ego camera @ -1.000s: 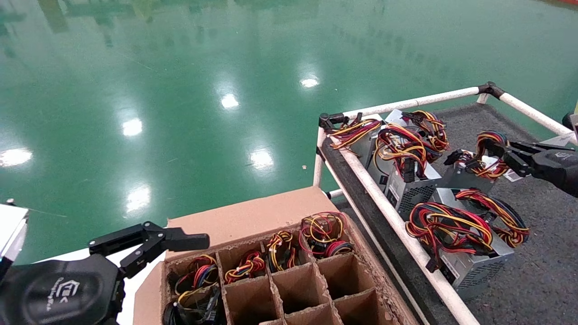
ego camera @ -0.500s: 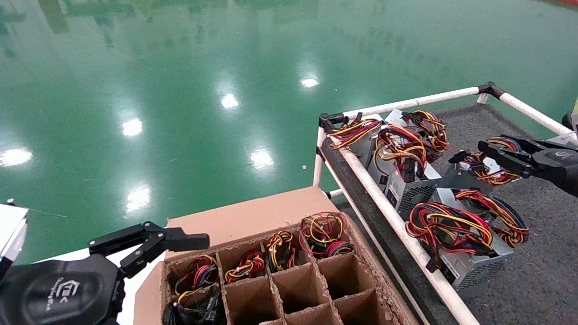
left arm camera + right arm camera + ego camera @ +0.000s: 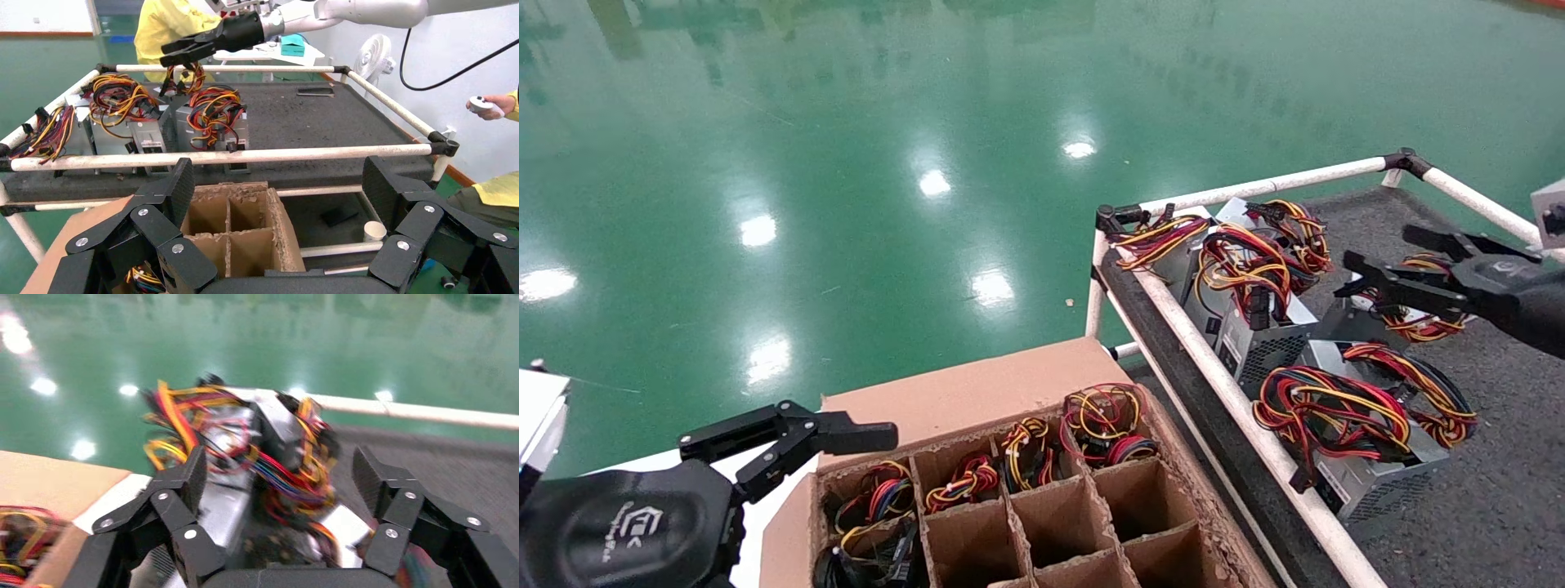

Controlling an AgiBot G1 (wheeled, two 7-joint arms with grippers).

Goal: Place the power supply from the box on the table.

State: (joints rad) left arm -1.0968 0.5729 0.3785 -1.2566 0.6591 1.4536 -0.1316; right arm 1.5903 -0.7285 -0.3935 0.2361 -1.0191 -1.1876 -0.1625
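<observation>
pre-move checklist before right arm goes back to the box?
1. Right pincer open and empty: ok.
2. Power supply resting on the table, released: ok.
3. Right pincer clear of the wire loop: cannot tell; it hovers close above it.
4. Box holds more wire bundles in the far cells: ok.
5. Left pincer open, parked at the box's far left corner, off the right arm's likely path: ok.

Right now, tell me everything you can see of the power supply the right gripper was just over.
The power supply is a small grey metal case lying on the dark felt table, apart from the box. A looped bundle of red, yellow and black wires rests on top. The right gripper hovers open above it, not touching. A larger silver unit sits against its near side.
</observation>
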